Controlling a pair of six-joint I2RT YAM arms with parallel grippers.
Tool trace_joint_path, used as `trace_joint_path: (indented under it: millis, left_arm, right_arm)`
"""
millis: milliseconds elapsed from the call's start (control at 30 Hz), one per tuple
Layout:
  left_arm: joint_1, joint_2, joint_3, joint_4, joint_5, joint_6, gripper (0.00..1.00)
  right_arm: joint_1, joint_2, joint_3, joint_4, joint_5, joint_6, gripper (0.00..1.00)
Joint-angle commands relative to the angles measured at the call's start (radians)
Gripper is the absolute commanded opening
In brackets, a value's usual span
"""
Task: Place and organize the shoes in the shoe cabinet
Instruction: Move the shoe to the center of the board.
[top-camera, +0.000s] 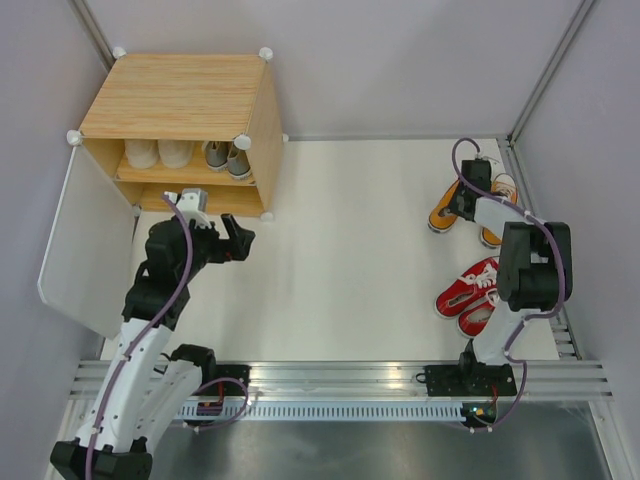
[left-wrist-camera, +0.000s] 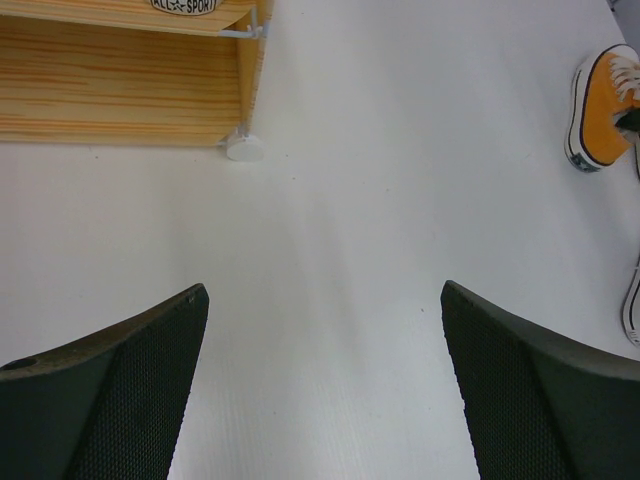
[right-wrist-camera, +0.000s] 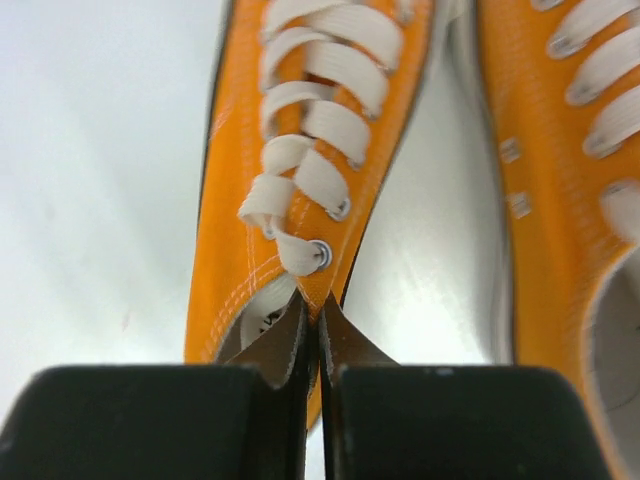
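The light-wood shoe cabinet (top-camera: 180, 95) stands at the far left with its white door (top-camera: 85, 250) swung open. On its upper shelf are a cream pair (top-camera: 158, 153) and a grey pair (top-camera: 228, 158). My left gripper (top-camera: 232, 240) is open and empty, in front of the cabinet; its wrist view shows bare floor between the fingers (left-wrist-camera: 120, 390). My right gripper (top-camera: 466, 203) is shut on the inner side wall of the left orange shoe (right-wrist-camera: 290, 190), by its top eyelet; the other orange shoe (right-wrist-camera: 570, 200) lies beside it. The red pair (top-camera: 472, 293) lies near the right arm.
The cabinet's lower shelf edge and a white corner connector (left-wrist-camera: 243, 148) show in the left wrist view, with an orange shoe (left-wrist-camera: 605, 110) at its far right. Grey walls close the workspace on the far, left and right sides. A metal rail (top-camera: 340, 380) runs along the near edge.
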Motion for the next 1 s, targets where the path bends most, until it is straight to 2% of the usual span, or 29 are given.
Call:
trace_joint_path:
  millis: [0,133,200,233,367,467,500,533,567,667,800,967]
  left_arm:
    - [0.005,0.008,0.016,0.041,-0.03,0.029,0.99]
    - [0.005,0.059,0.011,0.073,-0.079,-0.023,0.99]
    - [0.005,0.085,0.019,0.088,-0.073,-0.067,0.93]
    - [0.003,0.111,0.018,0.104,-0.07,-0.08,0.9]
    - [0.005,0.174,-0.027,0.246,-0.069,-0.15,0.82]
    - [0.003,0.253,-0.027,0.374,-0.073,-0.146,0.74]
    - [0.003,0.275,-0.021,0.404,-0.078,-0.131,0.71]
    - [0.003,0.303,-0.007,0.477,-0.075,-0.12,0.69]
    - [0.003,0.35,0.002,0.513,-0.069,-0.111,0.65]
    - [0.003,0.47,0.071,0.585,-0.066,-0.08,0.56]
    - [0.003,0.591,0.162,0.665,-0.079,-0.063,0.51]
    - [0.003,0.718,0.245,0.76,-0.075,-0.052,0.49]
  right_arm:
    - [0.109,-0.087,-0.067,-0.002,-0.128,0.041,0.01]
    - [0.241,-0.178,-0.166,0.025,-0.163,0.105,0.01]
    - [0.304,-0.201,-0.225,0.054,-0.183,0.128,0.01]
    - [0.378,-0.218,-0.242,0.062,-0.181,0.153,0.01]
    - [0.569,-0.235,-0.295,0.085,-0.178,0.203,0.01]
    - [0.681,-0.247,-0.315,0.133,-0.261,0.223,0.01]
    - [0.701,-0.268,-0.324,0.145,-0.333,0.222,0.01]
    - [0.7,-0.284,-0.331,0.174,-0.355,0.223,0.05]
    - [0.7,-0.304,-0.336,0.173,-0.356,0.225,0.17]
    - [0.698,-0.397,-0.332,0.099,-0.301,0.178,0.43]
    - [0.695,-0.517,-0.324,0.027,-0.281,0.127,0.48]
    - [0.694,-0.592,-0.35,0.035,-0.313,0.115,0.51]
